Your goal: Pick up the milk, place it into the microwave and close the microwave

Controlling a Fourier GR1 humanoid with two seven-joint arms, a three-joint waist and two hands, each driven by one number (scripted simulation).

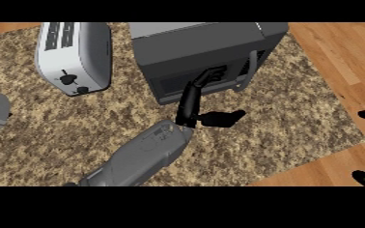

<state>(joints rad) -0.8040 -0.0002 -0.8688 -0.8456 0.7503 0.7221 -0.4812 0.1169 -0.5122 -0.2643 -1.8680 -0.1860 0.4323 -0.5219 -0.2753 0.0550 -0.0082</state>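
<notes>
The dark grey microwave (206, 43) stands at the back centre with its door flat against the front and a pale vertical handle (250, 70) at its right. My left hand (191, 107) reaches up from the lower centre, its bent fingers (207, 77) resting on the door and its thumb sticking out to the right. The milk is nowhere in sight. Only small black bits of my right hand (360, 114) show at the right edge.
A white toaster (73, 57) lies at the back left beside the microwave. A grey object (3, 109) peeks in at the left edge. The speckled brown counter (285, 125) ends at the right, where wooden floor shows.
</notes>
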